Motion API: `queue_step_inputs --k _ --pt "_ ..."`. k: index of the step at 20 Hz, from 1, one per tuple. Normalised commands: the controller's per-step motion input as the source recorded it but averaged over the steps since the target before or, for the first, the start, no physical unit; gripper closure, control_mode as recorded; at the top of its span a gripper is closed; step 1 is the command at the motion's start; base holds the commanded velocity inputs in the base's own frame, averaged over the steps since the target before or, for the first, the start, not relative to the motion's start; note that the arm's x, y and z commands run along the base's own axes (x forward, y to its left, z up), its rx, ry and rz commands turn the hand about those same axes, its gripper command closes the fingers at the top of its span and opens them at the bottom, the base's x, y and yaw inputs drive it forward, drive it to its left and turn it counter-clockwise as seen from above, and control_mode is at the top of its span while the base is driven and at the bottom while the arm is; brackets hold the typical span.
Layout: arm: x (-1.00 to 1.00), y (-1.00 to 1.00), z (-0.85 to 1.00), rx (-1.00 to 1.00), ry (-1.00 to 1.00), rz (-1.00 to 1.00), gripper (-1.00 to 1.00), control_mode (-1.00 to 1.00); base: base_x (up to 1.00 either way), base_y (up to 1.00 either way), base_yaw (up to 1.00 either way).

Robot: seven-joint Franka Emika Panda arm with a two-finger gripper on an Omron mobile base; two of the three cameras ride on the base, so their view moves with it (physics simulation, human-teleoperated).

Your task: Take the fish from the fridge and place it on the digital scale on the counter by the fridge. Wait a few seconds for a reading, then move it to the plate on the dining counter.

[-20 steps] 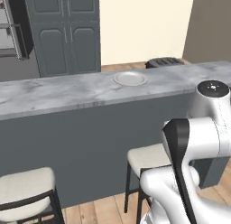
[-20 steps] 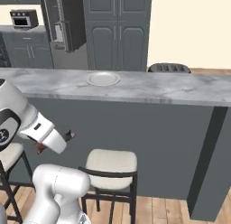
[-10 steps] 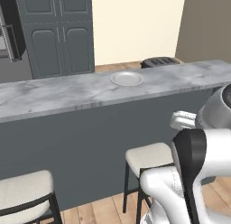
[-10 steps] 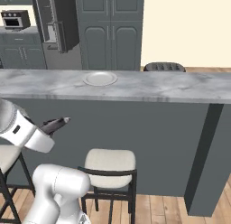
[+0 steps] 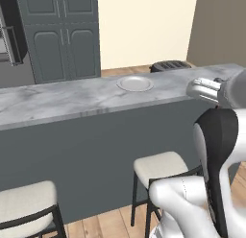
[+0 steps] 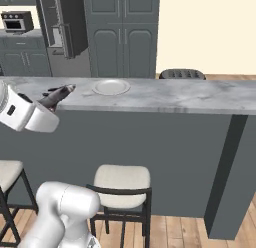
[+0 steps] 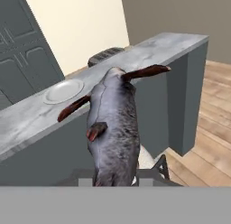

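Hand point(image 6: 59, 95) up and clamped tight on the fish point(image 7: 113, 130), and what a grip it was — the grey body jutted straight out from between the fingers, dark red fins splayed to either side. In the right base view the fish's tip poked out beyond the white wrist, just over the near edge of the surface.

Biggest thing ahead of the hand was the dining counter point(image 6: 165, 94), a long marble surface on a plain dark grey front, stretching well past the hand both ways. Far beyond it stood the tall dark grey cabinets point(image 6: 121, 34), and off beyond the hand's side the fridge point(image 6: 61, 23) with its door hanging open.

Below the hand, tucked against the counter's front, sat two cushioned stools point(image 6: 121, 181), pale seats on black frames.

Ahead of the hand, on the marble and well apart from the fish, lay the round pale plate point(image 5: 135, 83), bare. A dark chair back point(image 5: 170, 65) peeked up just beyond the counter's far edge.
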Motion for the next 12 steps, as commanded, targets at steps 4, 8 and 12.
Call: queue_step_inputs --k 4,8,12 --pt "1.0 0.0 0.36 0.02 0.11 0.12 1.0 -1.0 0.0 0.0 0.0" --pt "1.0 0.0 0.0 0.0 0.09 0.2 1.0 -1.0 0.0 0.0 0.0" --pt "1.0 0.05 -0.14 -0.01 0.0 0.2 1.0 -1.0 0.0 0.0 0.0"
